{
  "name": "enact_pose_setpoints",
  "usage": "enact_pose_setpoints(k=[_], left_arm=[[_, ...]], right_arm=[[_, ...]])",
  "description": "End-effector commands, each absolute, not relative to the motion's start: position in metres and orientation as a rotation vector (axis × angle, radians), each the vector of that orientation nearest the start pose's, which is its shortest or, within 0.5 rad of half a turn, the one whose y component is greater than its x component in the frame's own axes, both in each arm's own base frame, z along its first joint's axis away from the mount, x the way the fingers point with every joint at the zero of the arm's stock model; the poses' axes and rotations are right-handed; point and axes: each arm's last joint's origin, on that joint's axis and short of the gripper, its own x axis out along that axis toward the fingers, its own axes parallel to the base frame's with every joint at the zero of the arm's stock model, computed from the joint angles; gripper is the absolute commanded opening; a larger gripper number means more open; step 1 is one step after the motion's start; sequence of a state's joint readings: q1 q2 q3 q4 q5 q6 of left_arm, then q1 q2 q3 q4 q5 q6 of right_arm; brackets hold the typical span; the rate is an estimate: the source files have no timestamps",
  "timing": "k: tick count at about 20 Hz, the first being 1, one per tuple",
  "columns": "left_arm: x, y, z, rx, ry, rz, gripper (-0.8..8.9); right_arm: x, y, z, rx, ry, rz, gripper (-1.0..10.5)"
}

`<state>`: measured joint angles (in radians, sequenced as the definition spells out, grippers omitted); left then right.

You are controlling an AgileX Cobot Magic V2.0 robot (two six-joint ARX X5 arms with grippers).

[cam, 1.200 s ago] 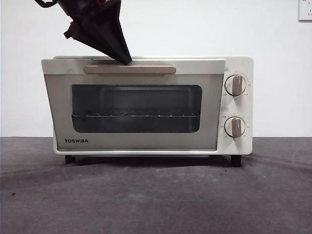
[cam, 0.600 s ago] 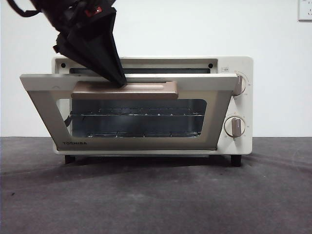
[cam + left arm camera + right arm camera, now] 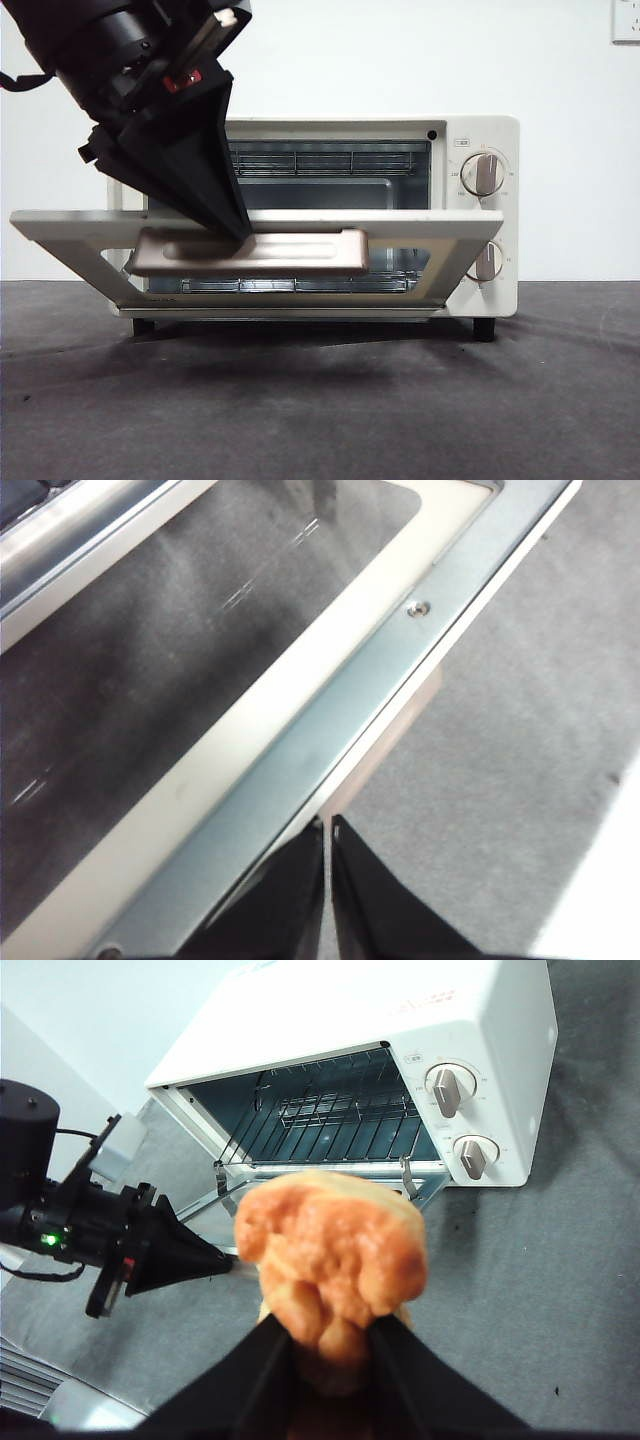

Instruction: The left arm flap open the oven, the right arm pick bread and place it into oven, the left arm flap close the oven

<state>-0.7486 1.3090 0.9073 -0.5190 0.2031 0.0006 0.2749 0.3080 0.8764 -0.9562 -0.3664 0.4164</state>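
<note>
Front view: my left gripper [image 3: 240, 232] comes in from about 10 o'clock, big and dark, with its tip pressing on the handle [image 3: 250, 252] of the oven [image 3: 485, 130] door [image 3: 440, 228]. The door hangs most of the way down, so you can see the wire rack [image 3: 330, 160] inside. Two knobs [image 3: 484, 174] sit at the oven's 3 o'clock side. Left wrist view: my jaws are pinched together, tips right at the door's edge [image 3: 330, 750], grey table [image 3: 520, 730] beyond it. Right wrist view: my right gripper [image 3: 330, 1335] is clamped on the bread [image 3: 335, 1250], held up in the air in front of the open oven [image 3: 480, 1030]; the left gripper [image 3: 200, 1255] sits at roughly 9 o'clock from the bread.
</note>
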Motion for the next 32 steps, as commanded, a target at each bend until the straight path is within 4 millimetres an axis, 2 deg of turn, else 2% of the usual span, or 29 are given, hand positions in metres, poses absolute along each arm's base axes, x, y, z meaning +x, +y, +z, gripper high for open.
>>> enact_pose_setpoints(k=[1, 8, 10, 12, 17, 21, 24, 32], left_arm=[[0.182, -0.185, 0.235, 0.269, 0.916, -0.849, 0.16], [0.173, -0.188, 0.225, 0.262, 0.954, -0.849, 0.16], [0.169, -0.185, 0.233, 0.247, 0.948, -0.847, 0.16], [0.162, -0.177, 0.25, 0.219, 0.915, -0.848, 0.16], [0.13, -0.143, 0.305, 0.102, 0.735, -0.867, 0.16], [0.098, -0.107, 0.332, 0.03, 0.58, -0.824, 0.16], [0.076, -0.081, 0.343, -0.011, 0.492, -0.79, 0.16], [0.051, -0.051, 0.345, -0.039, 0.444, -0.689, 0.16]], right_arm=[[0.024, 0.018, 0.336, 0.401, 0.488, 0.557, 0.8], [0.024, 0.018, 0.336, 0.39, 0.485, 0.561, 0.8], [0.024, 0.019, 0.336, 0.394, 0.495, 0.585, 0.8], [0.028, 0.021, 0.336, 0.404, 0.527, 0.637, 0.8], [0.063, 0.034, 0.334, 0.411, 0.673, 0.716, 0.8], [0.096, 0.049, 0.33, 0.383, 0.741, 0.747, 0.8], [0.122, 0.071, 0.328, 0.367, 0.752, 0.785, 0.8], [0.165, 0.129, 0.308, 0.33, 0.765, 0.731, 0.8]])
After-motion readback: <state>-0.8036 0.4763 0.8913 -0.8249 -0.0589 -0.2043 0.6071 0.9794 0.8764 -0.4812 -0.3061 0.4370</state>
